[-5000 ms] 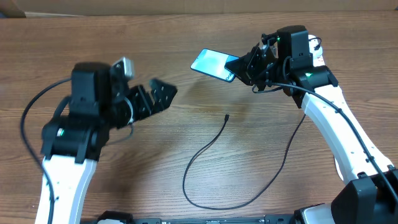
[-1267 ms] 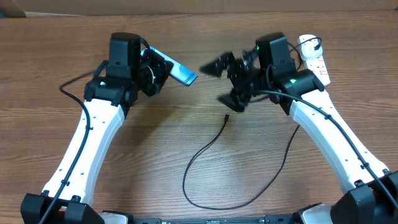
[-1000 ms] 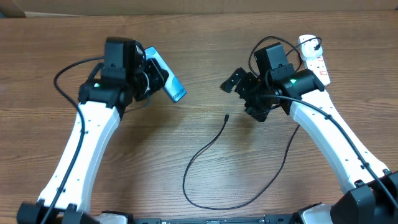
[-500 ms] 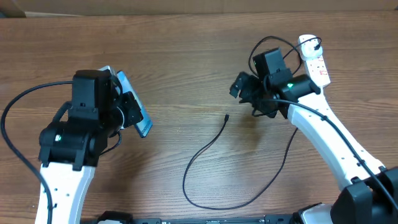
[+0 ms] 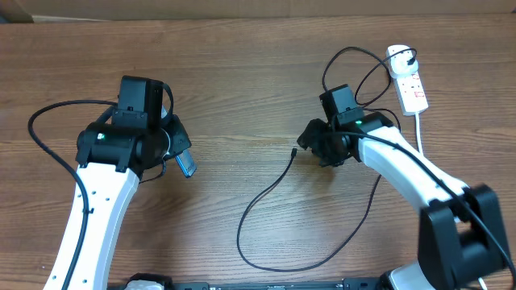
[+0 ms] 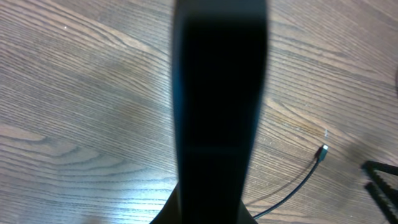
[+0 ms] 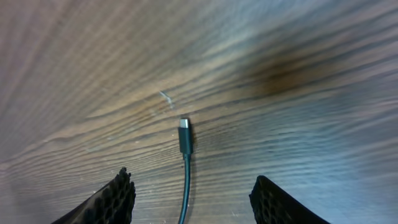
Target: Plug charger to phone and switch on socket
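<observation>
Charger (image 7: 186, 163) first: it lies loose on the table (image 5: 242, 72) in front of my right arm, with its plug tip (image 7: 184, 134) pointing away from the wrist camera. My right claw (image 7: 194, 183) is released, a finger on either side of the cable just behind the tip and neither one touching it, as far as I can see. I judge this cable light and limp. It will slide on the wood and sag from wherever I pinch it, so I want hold of the stiff plug body right behind the metal end, leaving only a short stub sticking out. If I take it further back, the tip will droop and wander when I try to seat it. My left claw (image 5: 176, 151) is clenched on the phone (image 5: 186, 165), holding it edge-up above the table at the left, well apart from the plug. The phone is rigid, slick and breakable, so I would keep that grip firm across its flat faces. Which way its port faces I cannot tell from here. The socket (image 5: 409, 83) sits at the far right edge, beyond the right arm, its switch not yet dealt with.
</observation>
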